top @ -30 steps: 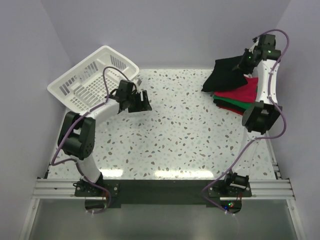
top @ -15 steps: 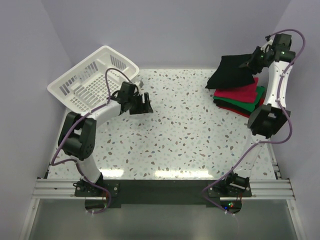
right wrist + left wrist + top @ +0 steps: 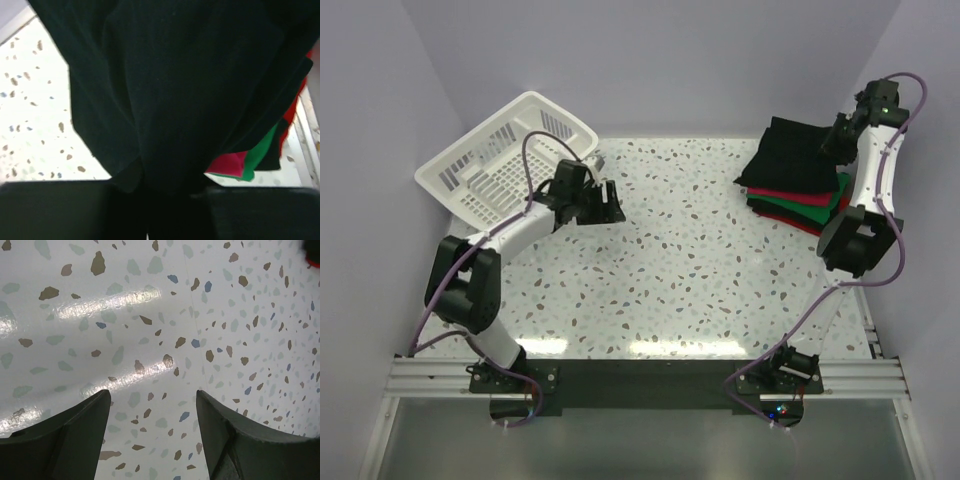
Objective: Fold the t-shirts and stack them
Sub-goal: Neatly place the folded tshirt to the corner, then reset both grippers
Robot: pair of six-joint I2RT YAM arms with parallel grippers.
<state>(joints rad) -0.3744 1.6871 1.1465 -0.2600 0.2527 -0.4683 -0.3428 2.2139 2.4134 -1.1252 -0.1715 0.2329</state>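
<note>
A folded black t-shirt lies on top of a stack at the far right of the table, over a red t-shirt and a green t-shirt. My right gripper sits at the black shirt's right edge, opening to let go of its cloth. In the right wrist view the black t-shirt fills the frame and runs down between the fingers of the right gripper. Pink-red and green layers peek out below it. My left gripper hangs open over bare tabletop, and the wrist view shows nothing inside that left gripper.
A white slatted basket lies tilted at the far left corner, just behind my left arm. The speckled tabletop stretches between the two arms. Walls close in on the left, back and right.
My right gripper carried the black t-shirt rightward and down, so it now lies flatter on the stack. The left arm shifted only slightly.
</note>
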